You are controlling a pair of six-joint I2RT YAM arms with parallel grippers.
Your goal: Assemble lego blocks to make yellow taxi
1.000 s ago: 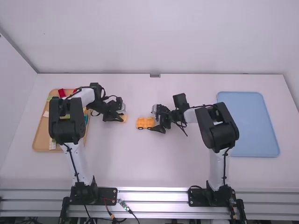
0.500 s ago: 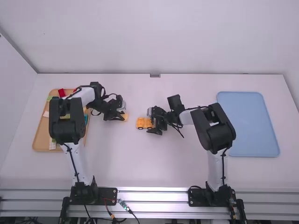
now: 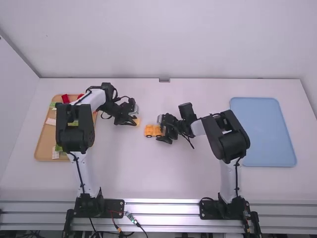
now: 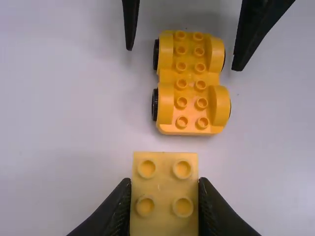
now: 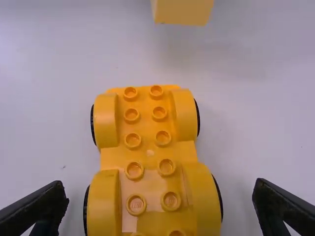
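Between our two arms, the yellow wheeled base (image 5: 147, 147) sits studs up on the desk (image 3: 198, 178), black wheels along its sides. With our left pincer (image 3: 132, 120) we pinch a yellow block (image 4: 165, 196), four studs showing on top, near the base but apart from it. We have our right pincer (image 3: 162, 130) spread wide, its fingers either side of the base's far end from the block, touching neither side.

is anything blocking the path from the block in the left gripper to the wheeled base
Nothing visible stands between the yellow block and the wheeled base; the open right gripper straddles the base's far end, outside that gap.
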